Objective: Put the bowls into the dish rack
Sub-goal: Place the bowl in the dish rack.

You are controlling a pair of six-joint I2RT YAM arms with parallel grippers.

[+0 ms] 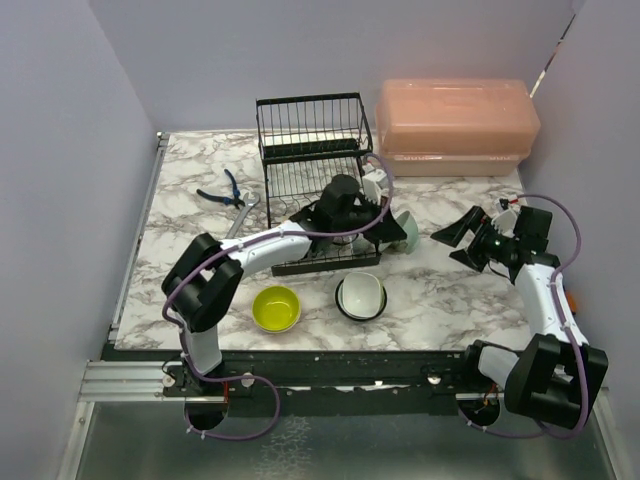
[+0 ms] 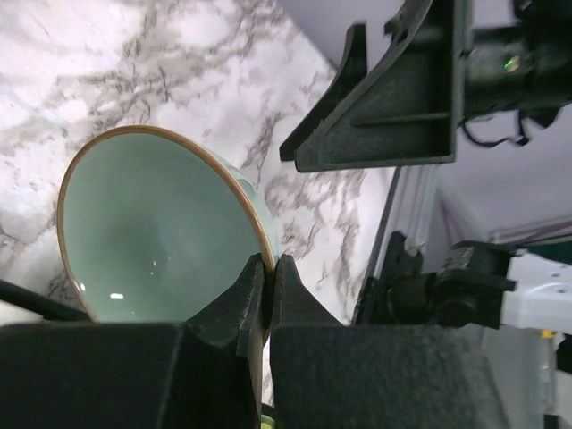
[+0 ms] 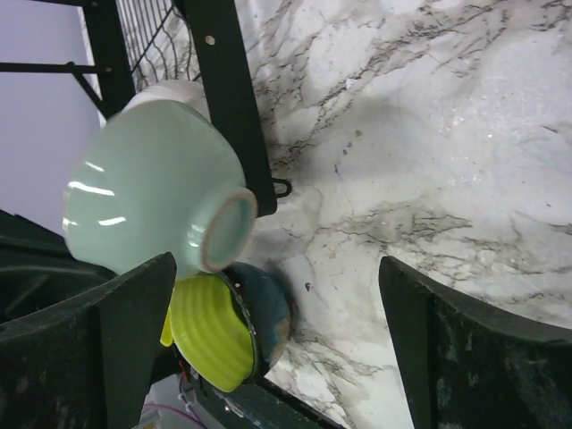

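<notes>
Fingers [image 2: 246, 304] of the left claw [image 2: 270, 268] are pressed together on the rim of the pale teal bowl [image 2: 161, 232], one inside the brown-edged lip and one outside, so the claw is gripping it. The bowl hangs tipped on its side, clear of the surface [image 1: 200, 235]. Its hollow faces the left wrist camera and its foot ring faces the right arm.

From above, the bowl sits just beside the right end of the dish rack [image 1: 310, 140], level with the lower tier and outside the wires. The right wrist view shows it close against a black rack post, though whether they touch cannot be told. The left arm reaches across the front of the rack.

The right claw [image 1: 463, 243] stands wide open and holds nothing, hovering near the teal bowl on its right with its jaws pointed at it.

In front of the rack three more bowls rest upright on the marble. A yellow-green bowl [image 1: 277, 308] is on the left, and a white-lined bowl [image 1: 360, 297] with a yellow-green outside, nested in a dark bowl, is to its right, near it but apart.

The black two-tier rack stands toward the back of the surface. A lidded pink box [image 1: 455, 125] is beside it on the right, and blue-handled pliers [image 1: 222, 190] lie to its left.
</notes>
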